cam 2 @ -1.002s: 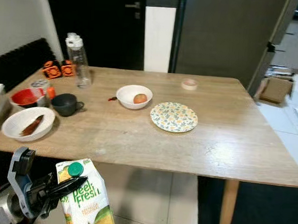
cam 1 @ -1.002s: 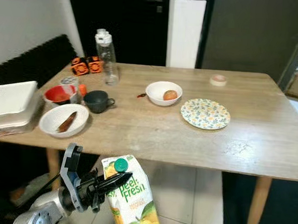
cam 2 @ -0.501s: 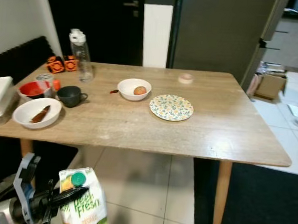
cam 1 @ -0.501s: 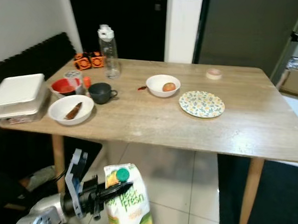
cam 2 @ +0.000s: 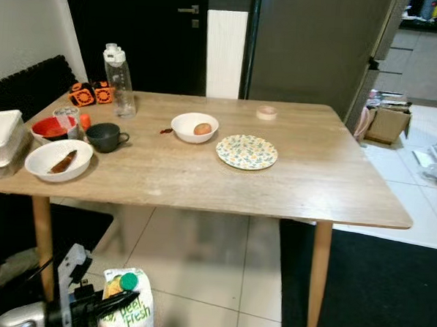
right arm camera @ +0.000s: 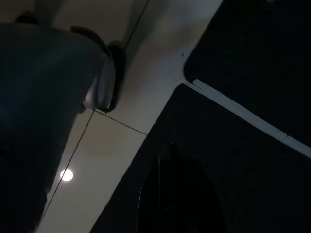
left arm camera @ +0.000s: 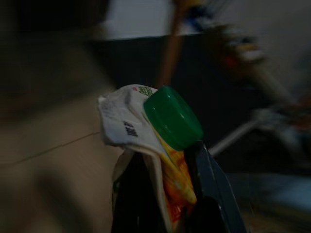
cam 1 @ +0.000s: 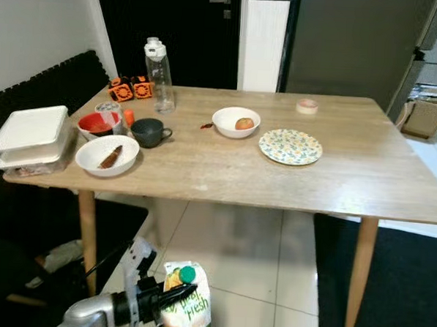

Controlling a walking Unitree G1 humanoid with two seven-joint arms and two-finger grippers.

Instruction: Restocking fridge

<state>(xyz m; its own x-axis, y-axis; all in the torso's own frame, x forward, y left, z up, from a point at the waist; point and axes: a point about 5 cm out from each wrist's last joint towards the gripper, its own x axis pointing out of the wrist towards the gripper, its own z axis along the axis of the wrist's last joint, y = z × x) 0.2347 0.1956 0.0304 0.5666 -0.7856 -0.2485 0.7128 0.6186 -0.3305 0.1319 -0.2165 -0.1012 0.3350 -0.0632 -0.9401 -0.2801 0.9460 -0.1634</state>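
Observation:
A yellow-and-white juice carton (cam 1: 187, 310) with a green cap (left arm camera: 172, 116) hangs low over the tiled floor, in front of the wooden table (cam 1: 364, 186). My left gripper (cam 1: 175, 299) is shut on its folded top; in the left wrist view the two black fingers (left arm camera: 210, 184) pinch the carton (left arm camera: 127, 121) just under the cap. My right gripper (right arm camera: 170, 194) is a dark shape hanging over the floor tiles and a dark rug. A tall grey fridge-like front (cam 1: 349, 46) stands behind the table.
On the table stand a clear bottle (cam 1: 156, 72), a dark mug (cam 1: 148, 133), a white bowl with an apple (cam 1: 236, 123), a flowered plate (cam 1: 290, 147), more bowls (cam 1: 107, 155) and white boxes (cam 1: 31, 137). Table legs (cam 1: 359, 277) and a dark rug (cam 1: 402, 290) lie ahead; a cardboard box (cam 1: 424, 119) sits far right.
The camera has drawn back from the table, so the table looks smaller and farther. The carton stays in my left gripper and sits lower in the picture.

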